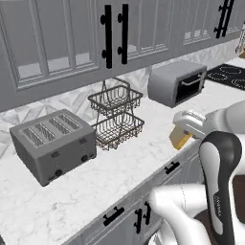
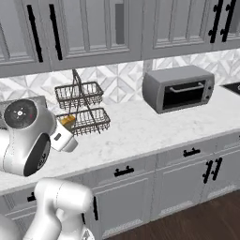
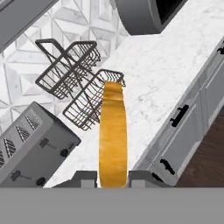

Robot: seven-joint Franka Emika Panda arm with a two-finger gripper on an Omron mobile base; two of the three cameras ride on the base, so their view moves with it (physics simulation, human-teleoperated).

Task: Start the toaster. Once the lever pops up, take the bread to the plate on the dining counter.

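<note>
Spanning the whole scene, the marble bench (image 1: 119, 162) runs over grey cabinet drawers with black handles, below a row of grey wall cupboards (image 2: 93, 28). Toward its right end stands the toaster oven (image 2: 180, 88), its light grey bar handle facing out. At the left end sits the toaster (image 1: 52, 143), a boxy grey four-slot unit with two dark levers and two knobs on its front. Between the two, against the tiled wall, stands a two-tier wire basket (image 1: 116, 117). The white arm (image 1: 222, 177) reaches in over the front edge of the bench. Its pincer (image 3: 113, 179) is clamped on the bread (image 3: 113, 131), which sticks out edge-on between the two tips, its orange-brown crust showing, held in the air above the bench and well apart from the toaster.
</note>
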